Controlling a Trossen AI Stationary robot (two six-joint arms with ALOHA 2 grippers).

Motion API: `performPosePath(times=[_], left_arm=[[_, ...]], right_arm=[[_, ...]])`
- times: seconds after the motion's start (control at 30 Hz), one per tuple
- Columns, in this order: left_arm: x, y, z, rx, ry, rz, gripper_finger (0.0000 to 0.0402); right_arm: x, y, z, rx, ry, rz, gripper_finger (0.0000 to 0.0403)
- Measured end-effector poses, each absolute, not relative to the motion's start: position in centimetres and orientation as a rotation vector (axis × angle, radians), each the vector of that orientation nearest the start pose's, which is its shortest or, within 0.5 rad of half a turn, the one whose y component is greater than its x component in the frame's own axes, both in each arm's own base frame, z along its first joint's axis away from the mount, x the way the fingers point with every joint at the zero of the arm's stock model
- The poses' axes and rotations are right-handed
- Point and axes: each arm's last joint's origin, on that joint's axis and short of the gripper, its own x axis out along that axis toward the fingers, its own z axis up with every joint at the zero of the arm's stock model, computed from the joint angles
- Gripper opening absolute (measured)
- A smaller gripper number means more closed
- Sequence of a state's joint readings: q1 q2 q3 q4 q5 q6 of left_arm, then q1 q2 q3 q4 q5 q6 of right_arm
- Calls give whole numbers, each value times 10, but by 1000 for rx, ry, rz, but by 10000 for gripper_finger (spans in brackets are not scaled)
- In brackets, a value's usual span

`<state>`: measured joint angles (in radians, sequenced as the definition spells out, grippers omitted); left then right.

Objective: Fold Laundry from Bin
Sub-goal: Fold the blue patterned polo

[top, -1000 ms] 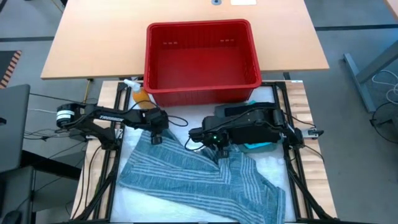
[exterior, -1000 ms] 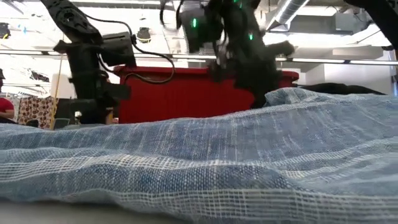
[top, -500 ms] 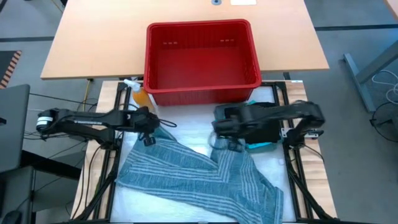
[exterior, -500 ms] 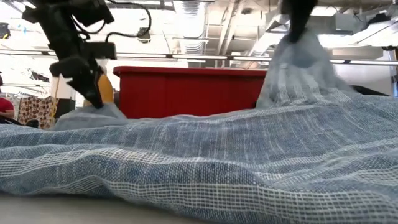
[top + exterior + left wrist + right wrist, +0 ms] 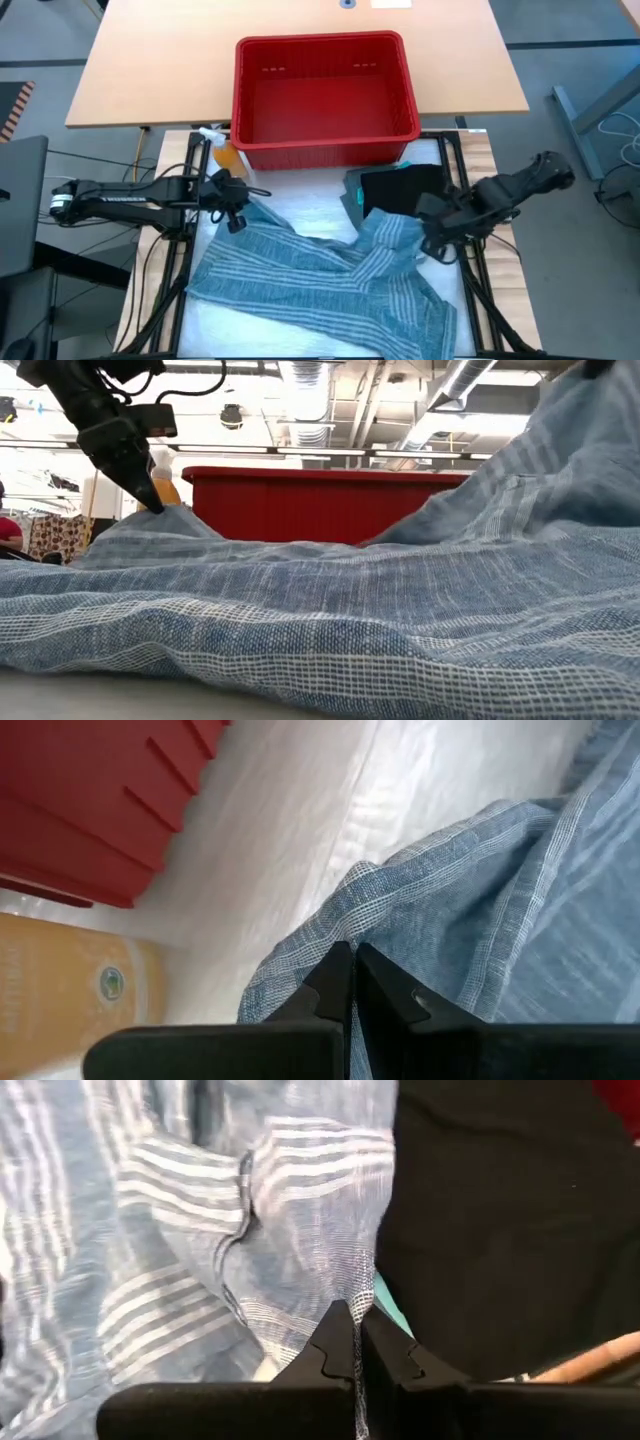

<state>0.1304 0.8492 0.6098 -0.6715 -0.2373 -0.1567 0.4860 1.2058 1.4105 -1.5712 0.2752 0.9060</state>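
Observation:
A blue-grey striped garment of the laundry lies spread on the white-covered table. My left gripper is shut on its far left corner, and my right gripper is shut on its far right part. A black garment lies folded on a turquoise one at the far right, just in front of the red bin. In the low view the cloth peaks under my left gripper and climbs out of the picture at the upper right. My left gripper pinches the garment's far left corner between its two shut fingers, coming slanting down from the table's left. The corner is raised into a small peak; the rest lies on the table. My right gripper pinches a fold at the garment's far right edge between its shut fingers, pointing steeply down. That part is lifted off the table, and the cloth slopes from it down to the table, drawn fairly taut.
An orange spray bottle stands at the bin's near left corner, close to my left gripper. The bin rests on a wooden table beyond the work surface. Black frame rails run along both sides.
My right gripper has swung toward the table's right edge and risen, drawing the garment's far right part up and outward and uncovering the black garment. My left gripper has risen and moved slightly left, lifting its corner. The cloth's far edge has spread out between them.

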Motion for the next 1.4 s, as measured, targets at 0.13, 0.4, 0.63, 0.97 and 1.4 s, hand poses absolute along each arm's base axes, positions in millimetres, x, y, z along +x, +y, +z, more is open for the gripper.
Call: performPosePath(times=[0.13, 0.4, 0.63, 0.97, 1.4], left_arm=[[151, 24, 230, -117, 858, 420, 0], [133, 19, 243, -161, 740, 457, 0], [107, 18, 257, -212, 606, 477, 0], [89, 14, 257, -293, 604, 430, 0], [93, 11, 257, -404, 596, 331, 0]], right_arm=[[140, 74, 379, 279, 1124, -346, 23], [122, 60, 413, 252, 925, -337, 23], [123, 48, 439, 183, 825, -350, 23], [135, 50, 466, 192, 820, -242, 22], [156, 64, 465, 248, 895, -175, 22]])
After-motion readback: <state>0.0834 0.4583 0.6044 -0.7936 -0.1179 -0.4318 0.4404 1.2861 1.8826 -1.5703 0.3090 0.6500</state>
